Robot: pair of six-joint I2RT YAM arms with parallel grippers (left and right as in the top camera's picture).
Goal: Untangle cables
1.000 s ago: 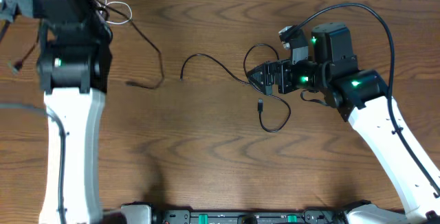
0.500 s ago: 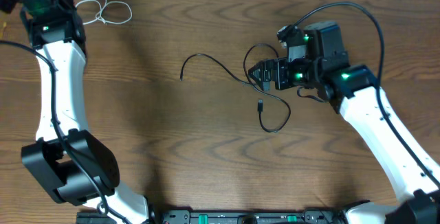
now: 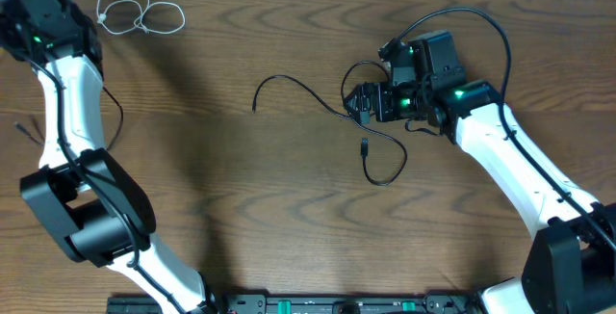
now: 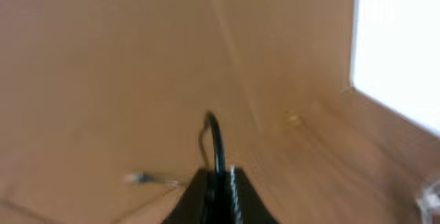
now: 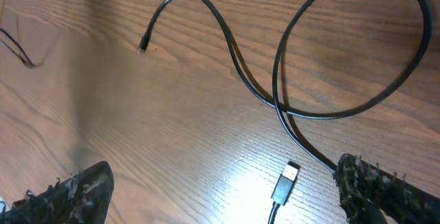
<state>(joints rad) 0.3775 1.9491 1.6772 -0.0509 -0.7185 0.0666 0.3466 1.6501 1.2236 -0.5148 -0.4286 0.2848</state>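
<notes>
open right gripper (image 5: 220, 172) over a looped black cable (image 5: 278, 104) should pinch beside its crossing; left gripper (image 4: 221, 183) clenches a second cable (image 4: 216, 138).

Overhead cam looks straight down on the whole table (image 3: 289, 208), so we get most of the scene at once. Our right wrist cam hangs close, tilted down at the black cable (image 5: 276, 73) loop, the same loop overhead shows mid-table. Left wrist cam's blurry, looking low across a brown surface toward a white strip (image 4: 399, 45).
</notes>
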